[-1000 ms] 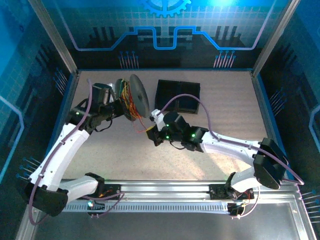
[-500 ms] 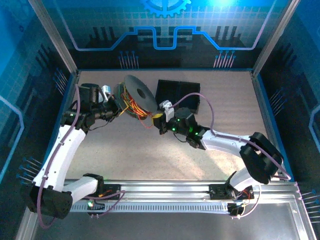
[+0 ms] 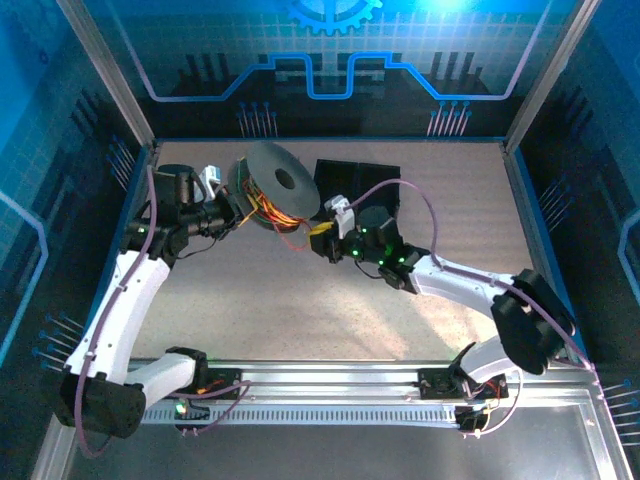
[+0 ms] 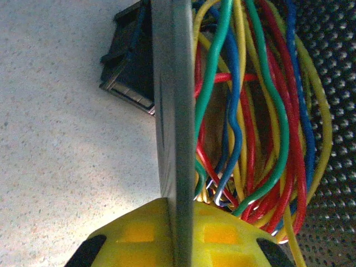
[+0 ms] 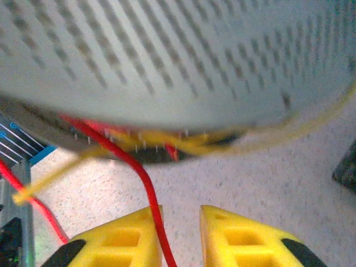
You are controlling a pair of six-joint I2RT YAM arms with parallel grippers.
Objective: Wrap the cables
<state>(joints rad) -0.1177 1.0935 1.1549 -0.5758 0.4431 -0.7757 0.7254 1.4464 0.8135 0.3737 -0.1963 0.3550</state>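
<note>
In the top view the black round spool point(image 3: 277, 183) hangs tilted at the back left of the table. The cables point(image 3: 268, 212) are wound under its upper disc, and a loose red loop trails toward my right gripper point(image 3: 318, 238). My left gripper point(image 3: 232, 207) grips the spool's edge. In the left wrist view the left gripper point(image 4: 181, 231) is shut on the grey spool disc point(image 4: 173, 111), with red, yellow, green and blue cables point(image 4: 250, 139) beside it. My right gripper point(image 5: 181, 233) is open just below the spool point(image 5: 178, 55). A red cable point(image 5: 142, 178) lies against its left finger.
A black box point(image 3: 355, 190) sits right behind the spool and the right gripper. A loose yellow strand point(image 5: 50, 181) hangs at the left of the right wrist view. Blue walls and metal posts enclose the table. A metal rail point(image 3: 330, 385) runs along the near edge.
My right gripper has moved up toward the spool and its jaws have parted from shut. The left arm has swung the spool from edge-on to a flatter tilt.
</note>
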